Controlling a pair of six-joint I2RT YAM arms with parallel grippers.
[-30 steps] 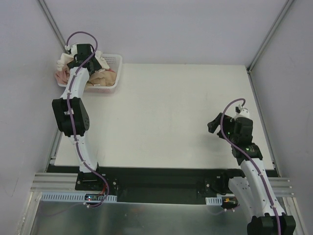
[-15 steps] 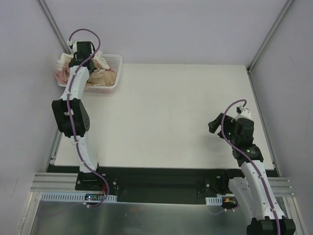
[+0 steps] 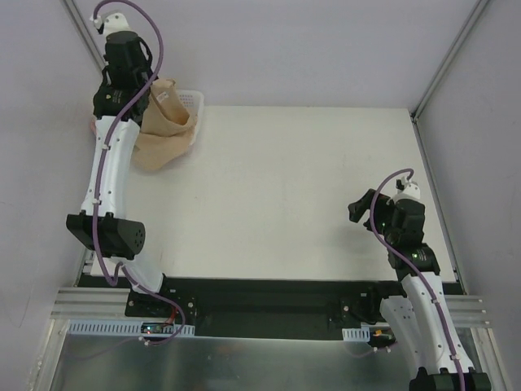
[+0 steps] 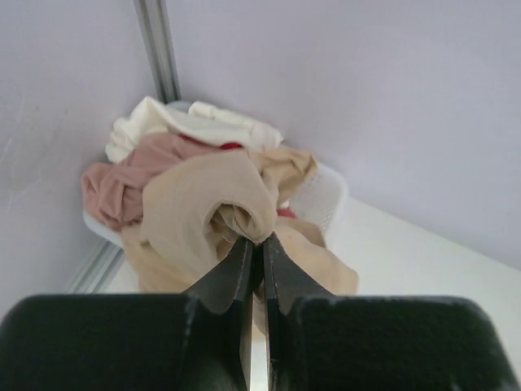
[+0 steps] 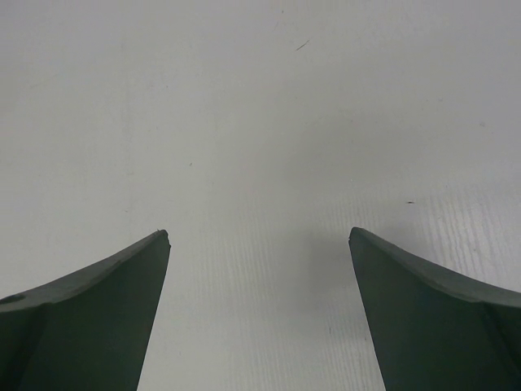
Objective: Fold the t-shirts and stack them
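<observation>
Raised since before, the left gripper point(image 4: 255, 240) clamps the tan t-shirt point(image 3: 163, 134), which dangles over the basket point(image 3: 194, 99) at upper left. Lower right, the right gripper point(image 5: 257, 233) hangs apart above the surface point(image 3: 285, 179).

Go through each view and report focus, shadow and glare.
Top external: evenly lit, sharp, no glare. Left wrist: left gripper dark and soft up close, tan shirt beyond it clearer. Right wrist: right gripper slightly soft, table crisp, with a faint shadow.
</observation>
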